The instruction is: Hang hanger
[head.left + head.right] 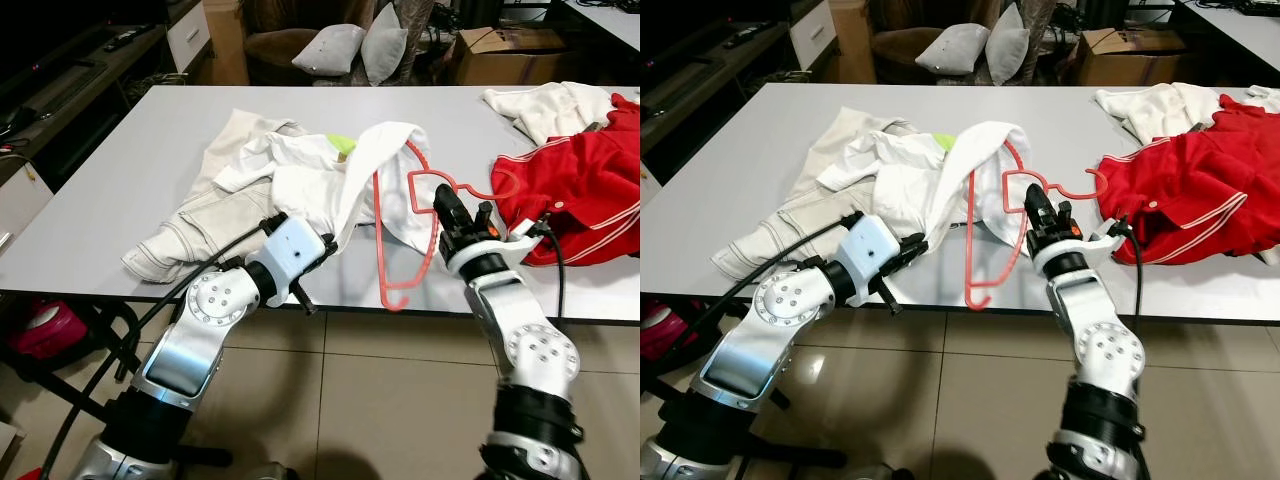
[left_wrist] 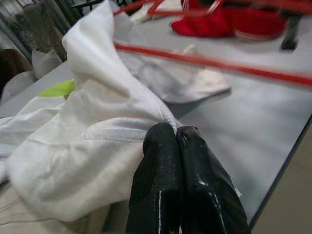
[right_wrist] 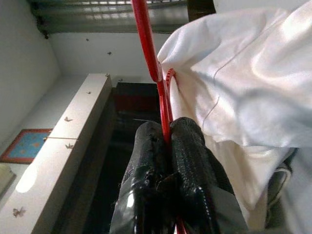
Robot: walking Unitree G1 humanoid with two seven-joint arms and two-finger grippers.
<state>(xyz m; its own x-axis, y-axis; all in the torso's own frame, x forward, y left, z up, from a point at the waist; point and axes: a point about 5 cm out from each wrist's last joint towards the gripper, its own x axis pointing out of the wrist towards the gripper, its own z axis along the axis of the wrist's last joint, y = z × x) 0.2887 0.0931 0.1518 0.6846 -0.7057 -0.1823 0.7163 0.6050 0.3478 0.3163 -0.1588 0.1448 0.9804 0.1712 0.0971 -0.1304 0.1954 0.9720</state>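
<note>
The right claw is clamped on the red hanger, held tilted over the worktop's near edge. The left claw pinches the hem of the white shirt, part draped on the hanger. Red clothes lie just beside the right claw.

Grey table, beige trousers, red garment, two grey cushions, cardboard box

On the grey table: one red plastic hanger; three white garments; one beige garment; one red garment. Beyond the far edge: two grey cushions.
</note>
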